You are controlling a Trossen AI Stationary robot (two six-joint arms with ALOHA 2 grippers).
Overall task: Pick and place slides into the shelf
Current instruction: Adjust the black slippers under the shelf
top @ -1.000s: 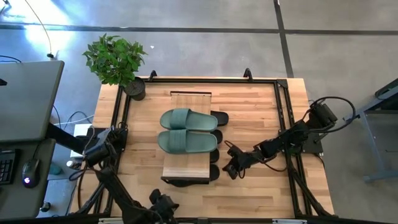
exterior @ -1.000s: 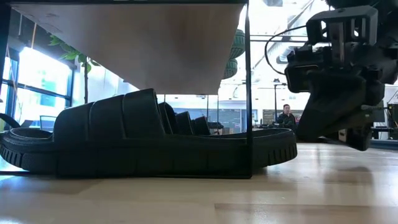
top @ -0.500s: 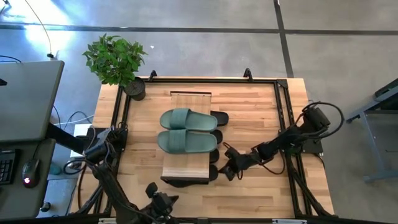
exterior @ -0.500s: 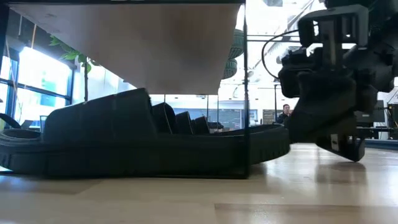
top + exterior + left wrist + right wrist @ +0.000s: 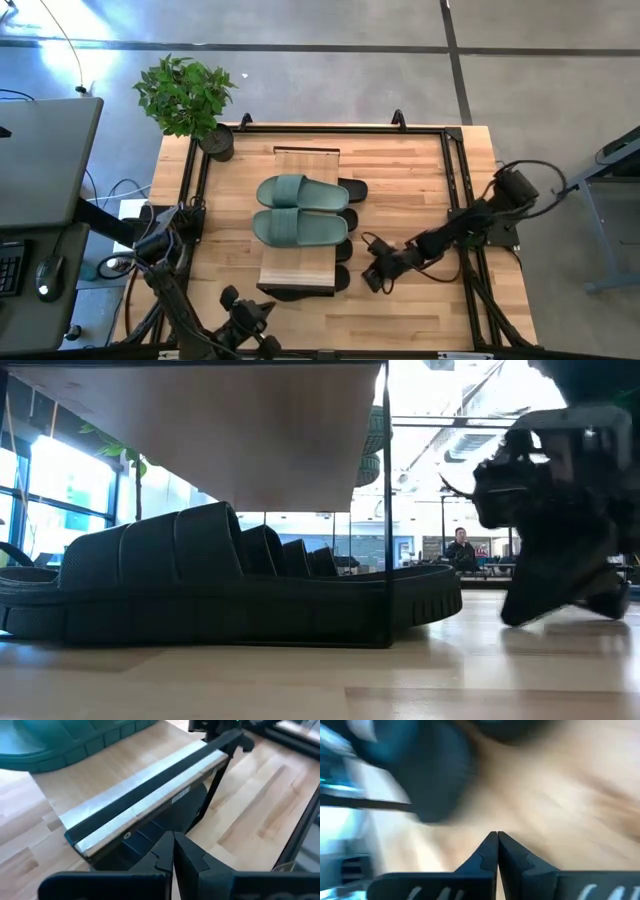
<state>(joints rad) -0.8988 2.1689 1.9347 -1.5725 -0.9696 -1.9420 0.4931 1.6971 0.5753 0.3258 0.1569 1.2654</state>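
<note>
Green slides: I see the sage green pair (image 5: 300,209) lying side by side on the shelf's plank top, toward the middle of the table.
Black slides: the black slides (image 5: 347,216) sit under the shelf, their ends poking out along its right side; in the low view one black slide (image 5: 230,588) lies flat on the table beneath the plank.
Shelf: the shelf (image 5: 297,275) runs from near the table's far edge toward its near edge, left of centre.
Right gripper: my right gripper (image 5: 377,272) is low over the table, just beside the shelf's right side near its near end; its wrist view shows the fingers (image 5: 512,862) pressed together with nothing between them.
Left gripper: my left gripper (image 5: 243,318) hangs high over the table just inside its near edge, by the shelf's near end; its fingers (image 5: 192,861) meet tip to tip, empty.
Handling: I judge the slides light, soft and springy, rubber grippy enough not to slip; they would bend if pinched at the toe.
Where to hold: I would take one by the wide strap or the sole's side edge, the stiffest parts.
Writing: a small pale label (image 5: 180,796) shows on the shelf frame in the left wrist view; I cannot read it, and I see no brand on the slides.
</note>
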